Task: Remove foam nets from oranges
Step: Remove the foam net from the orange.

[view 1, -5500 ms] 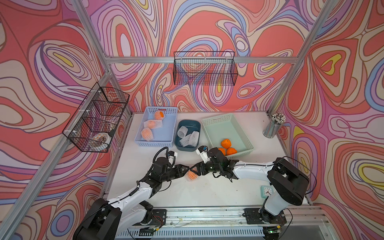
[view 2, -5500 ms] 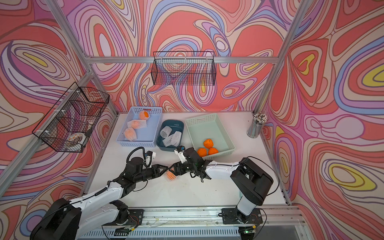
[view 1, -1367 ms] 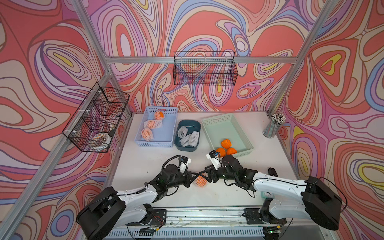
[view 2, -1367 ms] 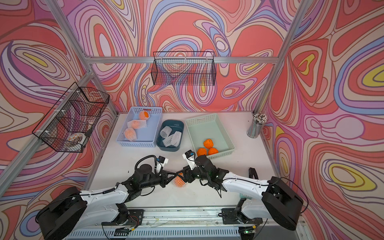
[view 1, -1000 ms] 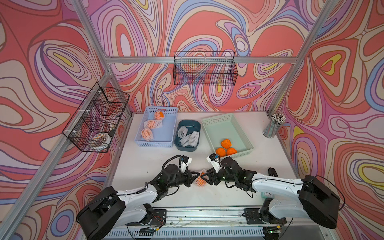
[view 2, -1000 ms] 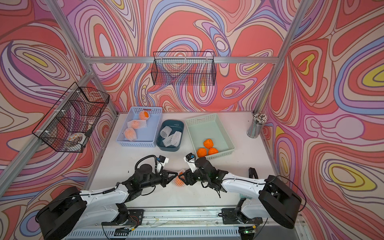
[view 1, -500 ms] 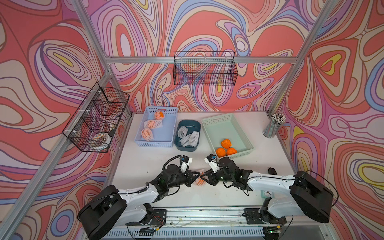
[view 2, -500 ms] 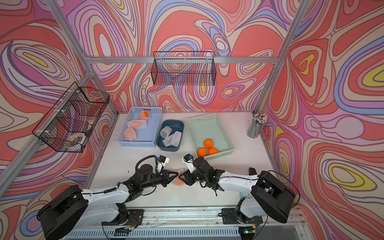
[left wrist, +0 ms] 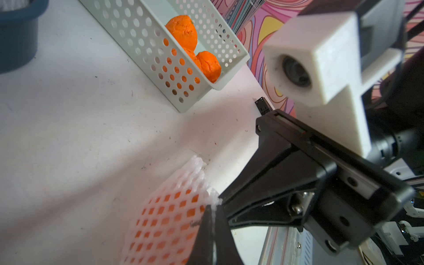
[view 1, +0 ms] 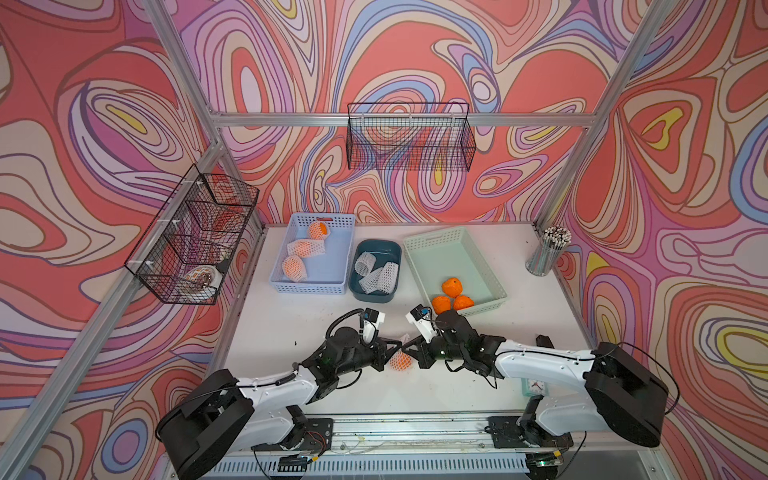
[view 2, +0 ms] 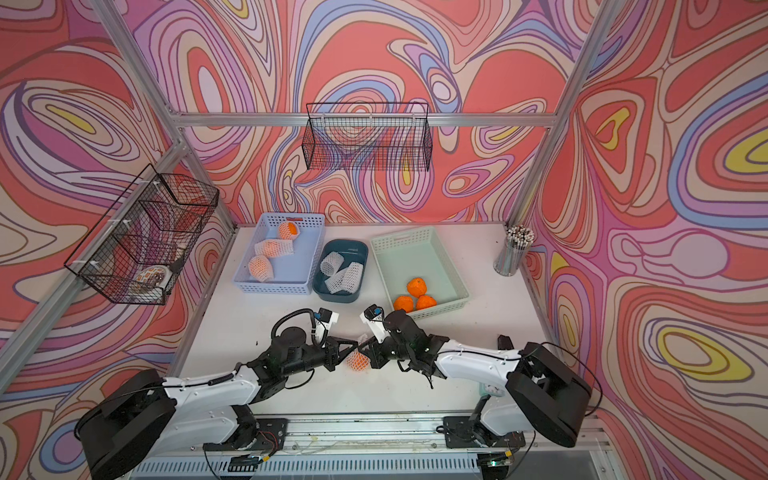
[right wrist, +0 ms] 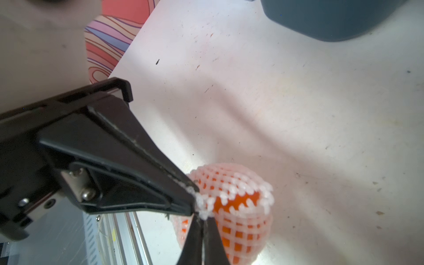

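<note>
One orange (right wrist: 232, 204) in a white foam net (view 1: 401, 360) (view 2: 358, 360) rests on the table near the front middle. My left gripper (view 1: 398, 345) (left wrist: 212, 207) is shut on the net's upper rim. My right gripper (view 1: 406, 347) (right wrist: 202, 216) comes from the opposite side and is shut on the same rim, tips almost touching the left's. The mesh (left wrist: 167, 220) (right wrist: 243, 220) still wraps the fruit, whose top shows through the opening. Three bare oranges (view 1: 451, 291) lie in the green basket (view 1: 453, 257).
A light blue basket (view 1: 309, 287) at the back left holds three netted oranges (view 1: 305, 248). A dark teal bin (view 1: 374, 296) beside it holds empty nets (view 1: 376, 272). A cup of sticks (view 1: 547, 251) stands back right. A small clock (view 1: 535, 386) lies under the right arm.
The right gripper has closed onto the net's rim beside the left gripper's tips. The left gripper has closed on the net too, and the netted orange has shifted a little to the right and toward the front.
</note>
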You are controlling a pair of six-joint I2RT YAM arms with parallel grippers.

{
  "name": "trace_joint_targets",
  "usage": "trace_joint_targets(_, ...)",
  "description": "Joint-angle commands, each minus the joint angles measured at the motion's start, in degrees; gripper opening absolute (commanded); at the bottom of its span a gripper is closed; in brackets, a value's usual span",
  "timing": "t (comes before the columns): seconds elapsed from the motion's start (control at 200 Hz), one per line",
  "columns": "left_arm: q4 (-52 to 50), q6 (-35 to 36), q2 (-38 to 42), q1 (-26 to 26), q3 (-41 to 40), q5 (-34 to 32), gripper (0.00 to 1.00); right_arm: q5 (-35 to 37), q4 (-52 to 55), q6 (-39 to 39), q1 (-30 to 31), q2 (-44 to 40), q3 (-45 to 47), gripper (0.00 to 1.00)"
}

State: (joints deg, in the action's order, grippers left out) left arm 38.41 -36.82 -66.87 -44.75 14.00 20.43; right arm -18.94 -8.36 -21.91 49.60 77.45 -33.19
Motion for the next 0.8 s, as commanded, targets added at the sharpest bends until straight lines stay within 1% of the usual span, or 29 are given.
trace_joint_targets(0.0, -3.5, 1.5, 2.7, -0.4, 2.6, -1.5, 0.07, 1.9, 2.9, 0.7, 0.2, -1.8, -2.4, 0.01)
trace_joint_targets(0.195, -9.1, 2.7, 4.6, -0.4, 4.6, -2.8, 0.04, 2.9, 5.6, 1.7, 0.2, -2.2, -4.2, 0.0)
trace_joint_targets(0.235, -9.5, 2.8, 4.8, -0.4, 4.7, -3.2, 0.03, 3.1, 6.1, 1.8, 0.2, -2.4, -4.5, 0.03)
trace_joint_targets(0.27, -9.9, 2.7, 5.1, -0.3, 4.8, -3.6, 0.03, 3.3, 6.4, 1.8, 0.3, -2.6, -4.6, 0.08)
trace_joint_targets(0.32, -11.2, 2.7, 5.5, -0.4, 5.2, -4.5, 0.03, 3.6, 7.1, 1.8, 0.2, -3.2, -4.8, 0.22)
trace_joint_targets(0.361, -12.8, 3.1, 5.8, -0.3, 5.8, -5.0, 0.03, 3.9, 7.7, 1.9, 0.3, -3.6, -4.9, 0.28)
trace_joint_targets(0.451, -17.0, 3.8, 6.4, -0.2, 7.7, -6.3, 0.02, 4.5, 9.3, 2.0, 0.2, -5.8, -4.7, 0.47)
trace_joint_targets(0.586, -22.3, 4.1, 7.0, 1.3, 9.9, -7.8, 0.02, 5.3, 10.9, 2.2, 0.2, -9.5, -3.4, 0.64)
trace_joint_targets(0.796, -26.3, 3.5, 5.6, 5.7, 13.1, -4.9, 0.02, 4.8, 11.7, 1.9, 0.2, -13.9, -0.6, 0.81)
